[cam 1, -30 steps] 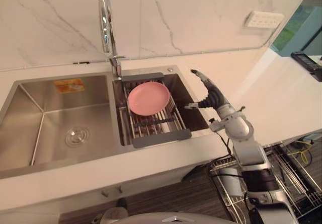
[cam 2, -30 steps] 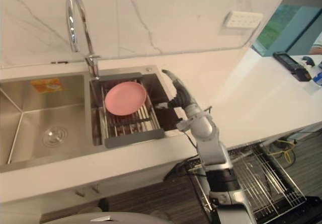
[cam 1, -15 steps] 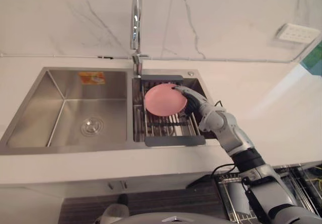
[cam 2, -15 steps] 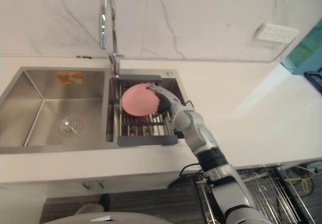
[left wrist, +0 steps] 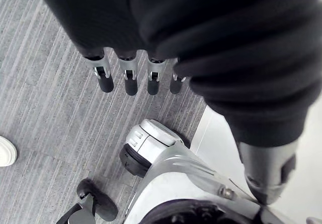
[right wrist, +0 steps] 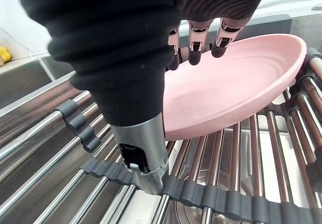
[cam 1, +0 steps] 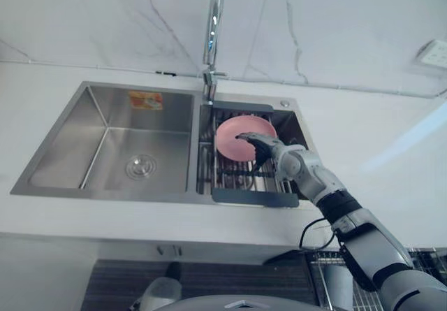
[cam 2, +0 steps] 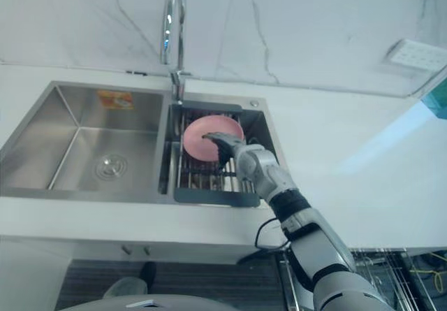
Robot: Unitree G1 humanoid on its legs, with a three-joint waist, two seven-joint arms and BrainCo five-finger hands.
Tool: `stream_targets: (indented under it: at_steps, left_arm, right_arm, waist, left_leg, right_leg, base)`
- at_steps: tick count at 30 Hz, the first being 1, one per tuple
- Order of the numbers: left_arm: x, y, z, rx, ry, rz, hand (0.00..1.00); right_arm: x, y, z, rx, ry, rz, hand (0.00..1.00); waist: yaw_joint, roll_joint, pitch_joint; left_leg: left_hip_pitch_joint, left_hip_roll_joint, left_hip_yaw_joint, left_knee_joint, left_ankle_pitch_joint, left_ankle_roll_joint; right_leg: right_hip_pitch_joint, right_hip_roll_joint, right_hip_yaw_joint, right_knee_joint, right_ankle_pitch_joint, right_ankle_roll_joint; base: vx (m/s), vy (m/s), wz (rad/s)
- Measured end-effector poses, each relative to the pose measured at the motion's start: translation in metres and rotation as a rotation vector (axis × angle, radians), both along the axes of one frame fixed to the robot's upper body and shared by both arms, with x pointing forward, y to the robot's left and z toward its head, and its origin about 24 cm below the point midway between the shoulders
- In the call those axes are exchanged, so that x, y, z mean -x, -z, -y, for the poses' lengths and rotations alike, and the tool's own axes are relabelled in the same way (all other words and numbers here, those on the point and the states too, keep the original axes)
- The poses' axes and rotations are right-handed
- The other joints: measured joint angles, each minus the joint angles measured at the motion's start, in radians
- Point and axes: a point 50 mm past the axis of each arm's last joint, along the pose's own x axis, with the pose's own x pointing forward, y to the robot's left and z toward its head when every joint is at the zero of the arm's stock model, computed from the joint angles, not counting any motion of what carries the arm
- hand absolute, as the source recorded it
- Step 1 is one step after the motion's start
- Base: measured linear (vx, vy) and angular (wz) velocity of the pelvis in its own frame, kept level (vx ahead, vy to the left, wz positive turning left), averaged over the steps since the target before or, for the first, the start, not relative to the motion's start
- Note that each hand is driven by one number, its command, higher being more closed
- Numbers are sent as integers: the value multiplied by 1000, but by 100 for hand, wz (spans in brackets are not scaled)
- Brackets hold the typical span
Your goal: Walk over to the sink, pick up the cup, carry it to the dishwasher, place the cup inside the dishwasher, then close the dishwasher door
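The white counter (cam 1: 391,150) is widest before me, and the steel sink (cam 1: 119,143) is set into it close to the back edge, with two basins. A rack (cam 1: 248,196) of metal bars with dark end strips spans the right basin, and the faucet (cam 1: 213,24) rises at the sink's back edge, between the basins. A pink plate (cam 1: 234,133) lies on the rack's back end, tilted with one side of its rim lifted off the bars. My right hand (cam 1: 262,147) reaches over the plate, fingers (right wrist: 193,48) loosely extended just above its inner face and thumb apart over the bars, gripping nothing. My left hand (left wrist: 131,78) hangs over the grey floor (left wrist: 45,108) with straight fingers, holding nothing.
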Motion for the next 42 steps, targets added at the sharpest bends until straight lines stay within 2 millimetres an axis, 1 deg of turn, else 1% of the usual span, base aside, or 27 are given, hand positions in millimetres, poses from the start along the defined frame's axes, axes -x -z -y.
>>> stream_targets:
  at_steps: [1, 2, 3, 5, 7, 11, 14, 17, 19, 22, 28, 31, 32, 35, 37, 40, 42]
  left_arm:
    - [0, 0, 0, 0, 2, 0, 0]
    - [0, 0, 0, 0, 7, 0, 0]
    - [0, 0, 0, -1, 12, -1, 0]
    - [-1, 0, 0, 0, 14, -1, 0]
    - [-1, 0, 0, 5, 15, 1, 0]
    - [-1, 0, 0, 14, 16, 5, 0]
    - [-1, 0, 0, 14, 17, 5, 0]
    - [-1, 0, 0, 13, 19, 7, 0]
    - [-2, 0, 0, 7, 27, 21, 0]
    - [-4, 0, -1, -5, 41, 42, 0]
    - [-6, -1, 0, -9, 55, 58, 0]
    - [-6, -1, 0, -9, 69, 60, 0]
    - [-6, -1, 0, -9, 71, 59, 0]
    - [-7, -1, 1, -8, 77, 59, 0]
    - [-7, 0, 1, -8, 80, 59, 0]
    - [-7, 0, 1, -7, 81, 57, 0]
    - [-7, 0, 1, -8, 82, 57, 0]
  right_arm:
    - [0, 2, 1, 14, -3, -1, 0]
    - [0, 5, 2, 35, -6, -8, 100]
    - [0, 7, 2, 47, -8, -10, 100]
    - [0, 9, -1, 77, -27, 42, 100]
    - [-1, 9, 1, 106, -26, 96, 100]
    - [-2, 11, 2, 156, -26, 150, 100]
    - [-3, 18, 11, 200, 6, 184, 100]
    - [-4, 18, 17, 236, 28, 305, 100]
    - [-5, 19, 22, 246, 57, 353, 100]
    - [-6, 18, 31, 276, 107, 427, 100]
    - [-7, 10, 44, 259, 196, 515, 100]
    - [-7, 5, 53, 270, 215, 560, 100]
    - [-7, 5, 53, 268, 213, 567, 0]
    - [-7, 4, 53, 261, 215, 580, 0]
    - [-7, 3, 52, 229, 213, 591, 0]
    - [-6, 3, 50, 156, 213, 575, 0]
    - [-6, 3, 49, 78, 224, 544, 0]
  waist:
    - [4, 0, 0]
    - [5, 0, 0]
    - [6, 0, 0]
    - [7, 0, 4]
    - [12, 1, 6]
    - [13, 1, 11]
    - [14, 1, 13]
    - [10, 3, 23]
    - [9, 4, 29]
    - [7, 6, 32]
    - [2, 7, 33]
    - [5, 7, 33]
    - [4, 8, 34]
    - [4, 10, 35]
    - [4, 11, 36]
    - [4, 12, 36]
    - [4, 12, 36]
  left_leg:
    - [0, -1, -2, 0, 0, 0]
    - [0, -1, -4, 0, 0, 0]
    - [0, -1, -5, 0, 0, -1]
    - [1, -1, -8, 0, 1, -1]
    - [0, -1, -9, 0, 1, -1]
    - [0, -1, -9, 0, 1, -1]
    - [0, -1, -9, 0, 1, -1]
    - [0, -3, -9, 0, 2, -2]
    - [0, -3, -9, 0, 2, -2]
    - [-1, -4, -9, 0, 2, -1]
    - [-9, -9, -21, 0, 2, -1]
    - [-9, -10, -27, 0, 4, 0]
    - [-8, -10, -27, 0, 6, 3]
    - [-5, -9, -25, 0, 6, 3]
    - [-5, -8, -23, 0, 1, -3]
    - [0, -7, -15, -1, -1, -3]
    - [1, -6, -9, -1, -2, -2]
  right_leg:
    - [2, 0, -4, 0, -1, 1]
    - [4, 0, -9, 0, -2, 1]
    - [5, 0, -11, 0, -3, 1]
    - [10, 0, -16, 0, -4, 2]
    - [10, -1, -18, -1, -4, 2]
    - [11, -1, -18, -1, -4, 2]
    - [11, -1, -18, -1, -4, 2]
    - [11, -1, -18, -1, -4, 2]
    - [11, -1, -18, 0, -4, 2]
    - [10, -1, -19, 0, -7, 3]
    - [10, -3, -33, 1, -11, 5]
    - [14, -3, -41, 3, -11, 5]
    - [14, -3, -42, 3, -11, 5]
    - [16, -3, -40, 3, -11, 5]
    - [16, -3, -38, 3, -11, 5]
    - [16, -3, -31, 3, -12, 3]
    - [14, -3, -26, 2, -13, 2]
  base:
    - [-1, -6, 7]
    - [1, -9, 8]
    - [4, -14, 9]
    - [4, -14, 6]
    - [1, -5, 2]
    - [0, 0, 0]
    - [0, 0, 0]
    - [0, 0, 0]
    - [0, 0, 0]
    - [0, 0, 0]
    - [16, -11, 6]
    - [25, -19, 8]
    - [0, 0, 0]
    - [0, 0, 0]
    - [-6, 0, -2]
    - [-3, 0, -8]
    - [0, 0, -7]
